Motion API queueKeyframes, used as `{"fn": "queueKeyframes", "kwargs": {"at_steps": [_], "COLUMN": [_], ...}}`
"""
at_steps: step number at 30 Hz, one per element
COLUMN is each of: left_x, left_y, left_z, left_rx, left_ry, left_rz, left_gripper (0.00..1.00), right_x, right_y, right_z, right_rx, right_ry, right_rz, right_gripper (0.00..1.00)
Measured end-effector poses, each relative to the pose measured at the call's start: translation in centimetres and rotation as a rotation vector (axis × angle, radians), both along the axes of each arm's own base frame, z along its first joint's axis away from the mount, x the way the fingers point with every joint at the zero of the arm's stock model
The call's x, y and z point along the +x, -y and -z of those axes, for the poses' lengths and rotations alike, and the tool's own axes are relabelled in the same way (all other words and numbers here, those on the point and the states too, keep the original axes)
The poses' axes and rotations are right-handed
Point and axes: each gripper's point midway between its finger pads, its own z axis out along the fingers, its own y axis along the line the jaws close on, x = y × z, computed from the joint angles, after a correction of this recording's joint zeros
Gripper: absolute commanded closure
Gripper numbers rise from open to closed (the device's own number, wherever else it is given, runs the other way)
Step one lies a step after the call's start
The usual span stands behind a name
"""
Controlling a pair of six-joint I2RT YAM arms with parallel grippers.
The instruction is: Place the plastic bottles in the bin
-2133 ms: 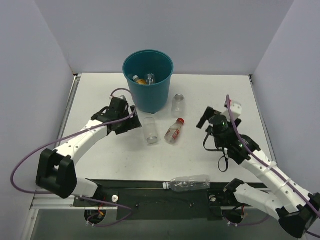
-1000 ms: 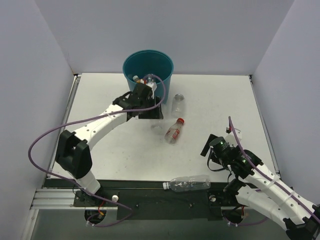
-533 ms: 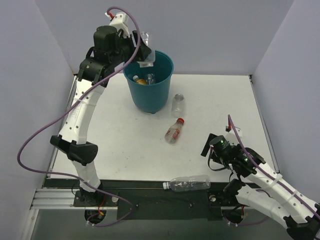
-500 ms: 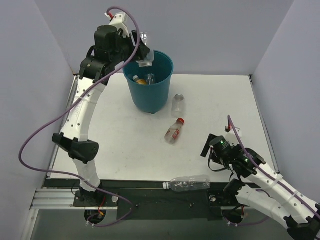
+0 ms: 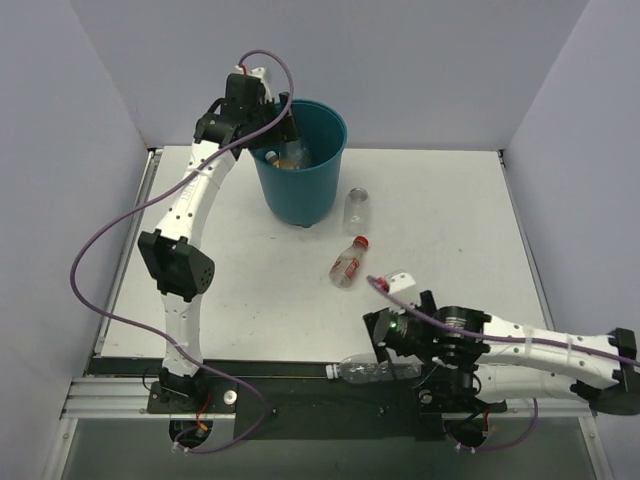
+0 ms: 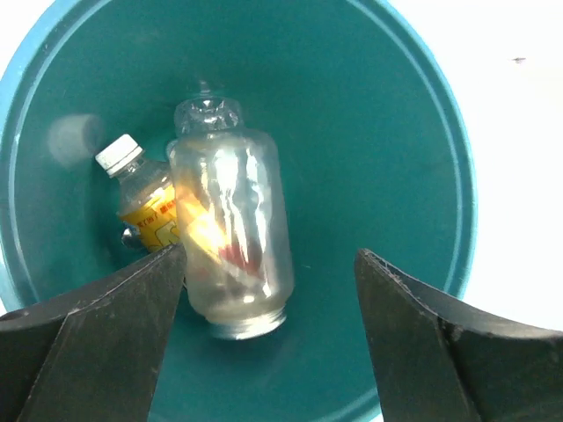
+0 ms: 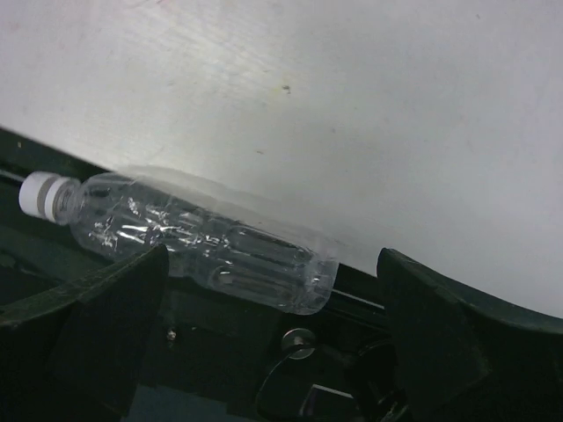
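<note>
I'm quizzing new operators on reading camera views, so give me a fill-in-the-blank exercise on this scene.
1. The left end effector hangs over the bin with its jaws ____.
2. The yellow-labelled bottle lies ____ the bin.
3. The red-labelled bottle on the table has a ____ cap.
4. The long bottle by the open right end effector has a ____ cap.
Missing words: open; inside; red; white.

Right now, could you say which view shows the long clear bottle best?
Right wrist: the long clear bottle shows whole, end to end. Top external shows it small, partly covered; left wrist misses it.
</note>
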Motion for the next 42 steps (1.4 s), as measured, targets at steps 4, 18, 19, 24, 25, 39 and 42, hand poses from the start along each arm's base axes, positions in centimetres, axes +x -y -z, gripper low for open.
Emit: {"fn": "queueKeyframes", "kwargs": {"at_steps": [4,18,19,24,25,39,42], "left_x": [-1.4,-8.9,-9.1,-9.7,-9.7,-10.3,-10.4], "left_y": [-0.4,-2.3,-2.4,-2.5,-2.5,-2.6,-2.4], "left_z": [-2.8,-11.3,-11.3,-10.4,-10.1,-7.7,-7.5], "left_rx": [-0.013,-0.034,-0.032,-0.019,-0.018,-0.004,-0.009], "left_ry": [0.043,0.177,0.178,0.154,0.149,0.09,0.084], "left_rz": [0.003,0.042,0.044,0.051,0.053,0.06,0.068], "left_gripper": [0.11,0.1,0.1,0.09,0.09,0.09,0.09], "right_x": [-1.6,-6.4,-6.8,-6.6,-6.4,-5.4,-5.5], "right_y": [-2.9,-6.7,-6.7,-6.6,-6.6,-6.2,-6.2], "right_z": [0.3,5.8,6.3,7.9,8.0,9.9,10.1], "right_rx": [-0.144,-0.303,-0.322,-0.378,-0.375,-0.432,-0.437], "right_ry": [0.038,-0.233,-0.26,-0.318,-0.323,-0.397,-0.405], "right_rz": [-0.244,-0.66,-0.678,-0.702,-0.694,-0.633,-0.634], "right_gripper": [0.0,0.0,0.0,0.0,0.0,0.05,0.07]}}
